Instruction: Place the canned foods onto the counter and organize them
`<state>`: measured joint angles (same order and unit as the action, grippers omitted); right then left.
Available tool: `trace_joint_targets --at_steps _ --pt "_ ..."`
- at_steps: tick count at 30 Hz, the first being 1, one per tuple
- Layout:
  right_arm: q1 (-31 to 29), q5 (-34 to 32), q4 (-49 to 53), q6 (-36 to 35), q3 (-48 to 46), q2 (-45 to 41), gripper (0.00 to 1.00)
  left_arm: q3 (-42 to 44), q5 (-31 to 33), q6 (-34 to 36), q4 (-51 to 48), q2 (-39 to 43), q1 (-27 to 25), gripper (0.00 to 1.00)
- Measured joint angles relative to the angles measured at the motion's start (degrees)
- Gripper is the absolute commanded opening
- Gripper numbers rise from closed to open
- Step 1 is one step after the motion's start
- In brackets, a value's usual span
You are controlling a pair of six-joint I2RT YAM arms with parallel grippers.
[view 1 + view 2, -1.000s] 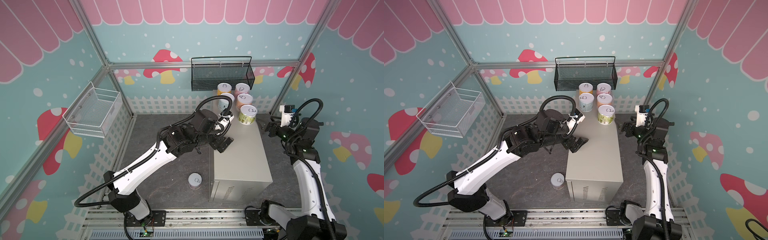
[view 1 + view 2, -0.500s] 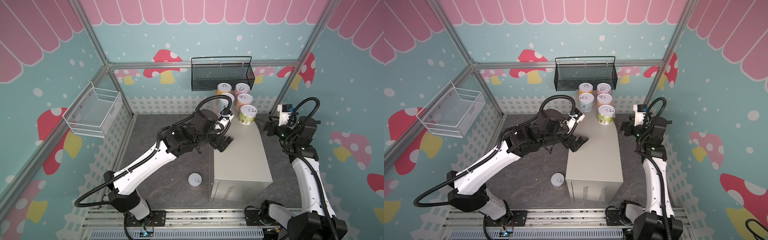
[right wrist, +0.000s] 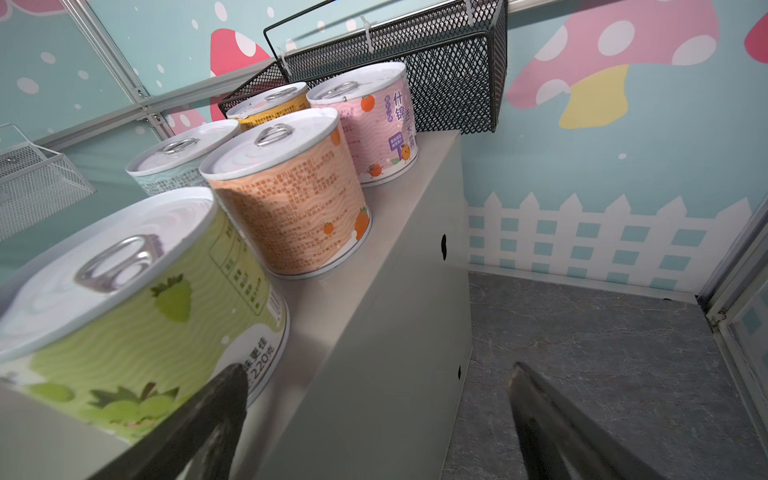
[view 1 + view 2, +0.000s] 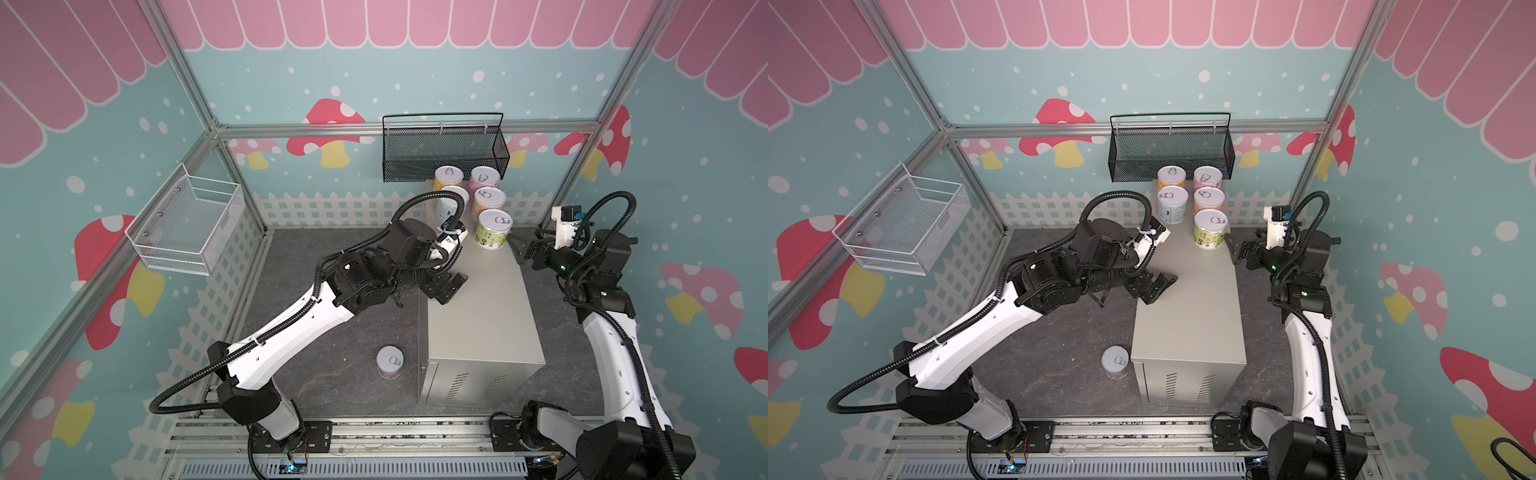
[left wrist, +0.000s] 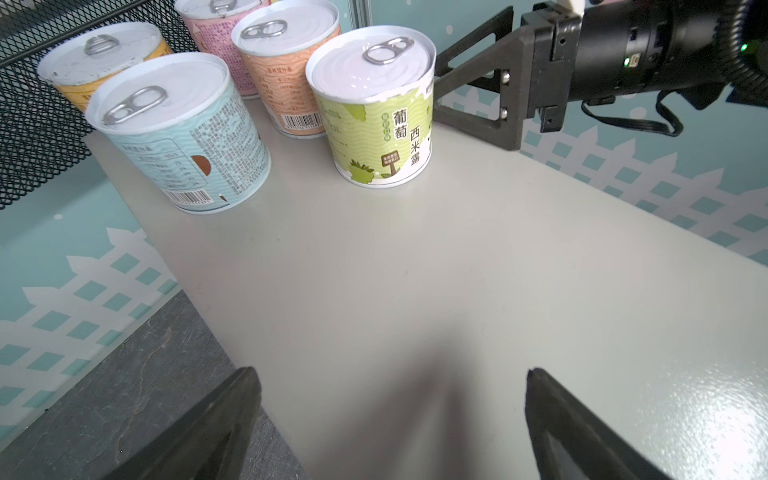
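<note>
A: Left gripper hangs wide open and empty over the counter. The right gripper, equally spread, holds nothing beside the green can.

B: Five stand on top; the sixth can sits on the floor beside the counter. I'd descend straight over it, straddle its sides, lift clear of the edge, and seat it next to the green one.

A: Green reads 葡萄 西米露, 220克. The pink can reads 什锦.

Left gripper has plenty of bare counter straight ahead of its spread jaws. Further ahead the canned foods wall off the far end, with the right gripper parked just beside the green can.
</note>
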<state>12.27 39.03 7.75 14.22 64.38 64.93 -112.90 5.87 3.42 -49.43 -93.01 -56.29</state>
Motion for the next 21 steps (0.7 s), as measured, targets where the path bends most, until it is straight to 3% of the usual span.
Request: trace_joint_targets --at_steps 21 --pt "-0.3 -9.2 7.4 -3.1 3.0 -2.6 0.99 0.0 2.4 -0.2 0.0 0.0 0.0 0.99"
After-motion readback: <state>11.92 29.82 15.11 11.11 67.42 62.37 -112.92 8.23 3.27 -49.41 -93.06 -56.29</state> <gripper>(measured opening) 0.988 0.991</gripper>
